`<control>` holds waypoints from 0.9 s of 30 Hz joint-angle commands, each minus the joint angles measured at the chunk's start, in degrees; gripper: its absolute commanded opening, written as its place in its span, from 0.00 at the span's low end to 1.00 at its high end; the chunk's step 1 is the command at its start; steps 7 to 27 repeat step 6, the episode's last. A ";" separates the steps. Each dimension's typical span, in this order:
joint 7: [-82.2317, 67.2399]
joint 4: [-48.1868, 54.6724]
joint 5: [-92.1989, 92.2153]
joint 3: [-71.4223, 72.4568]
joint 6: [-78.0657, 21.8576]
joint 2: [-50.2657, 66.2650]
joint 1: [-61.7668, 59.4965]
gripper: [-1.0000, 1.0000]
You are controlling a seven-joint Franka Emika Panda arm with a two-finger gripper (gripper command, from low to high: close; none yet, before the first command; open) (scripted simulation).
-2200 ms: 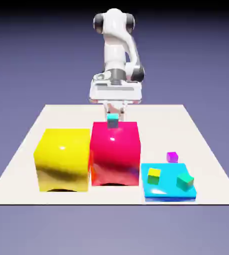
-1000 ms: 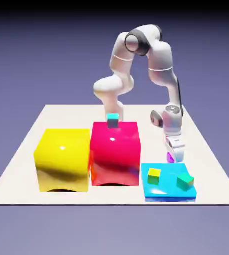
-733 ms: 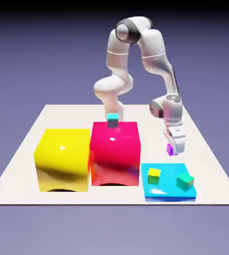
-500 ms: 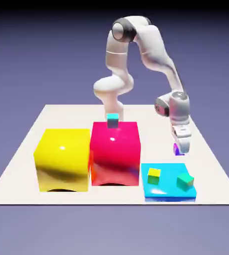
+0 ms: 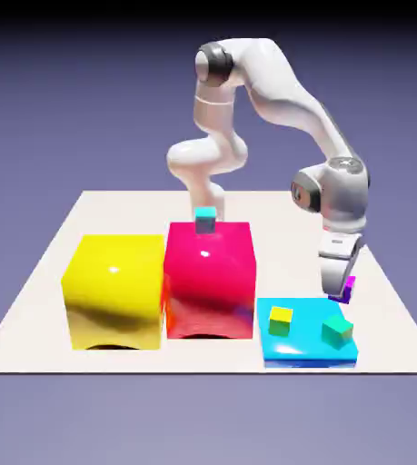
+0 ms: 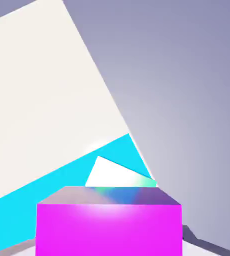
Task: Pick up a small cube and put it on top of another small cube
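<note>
Exterior view, worktop (image 5: pixel 139 213): Carries the blocks and the slab.
Big yellow block (image 5: pixel 116 281): Stands at the exterior view's left, well apart from the grip.
Red block (image 5: pixel 210 281): Stands just beside the yellow one, with a cyan cube (image 5: pixel 205 220) near its far top edge.
Blue slab (image 5: pixel 289 350): Lies flat, bearing a green cube (image 5: pixel 337 331) and a small yellow cube (image 5: pixel 281 320).
End effector (image 5: pixel 339 289): Clamped on the purple cube (image 6: pixel 109 230), near the slab's far corner at the exterior view's right.
Purple cube, place: Sits between the two fingers, filling the lower middle of the hand view.
Purple cube, handling: Probably light and stiff, unlikely to crush; smooth-looking, so perhaps a little slippery.
Purple cube, hold: Best taken by two opposite flat faces, pads square and centred, underside free for stacking.
Purple cube, heading: Shows one face squarely to the hand view, top edge level with the picture; looks turned in the exterior view.
Purple cube, long axis: None to make out, sides seeming equal; calls for matching faces with the cube below, likely the green.
</note>
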 commanded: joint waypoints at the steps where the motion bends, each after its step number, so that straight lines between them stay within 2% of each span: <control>1: 0.06 -0.01 -0.12 -0.03 2.12 2.08 0.12 0.00; 3: 0.06 -0.01 -0.17 -0.06 4.21 4.16 0.24 0.00; 4: 0.06 -0.01 -0.17 -0.06 4.21 4.16 0.24 1.00; 27: 0.06 -0.01 -0.12 -0.03 2.13 2.09 0.12 1.00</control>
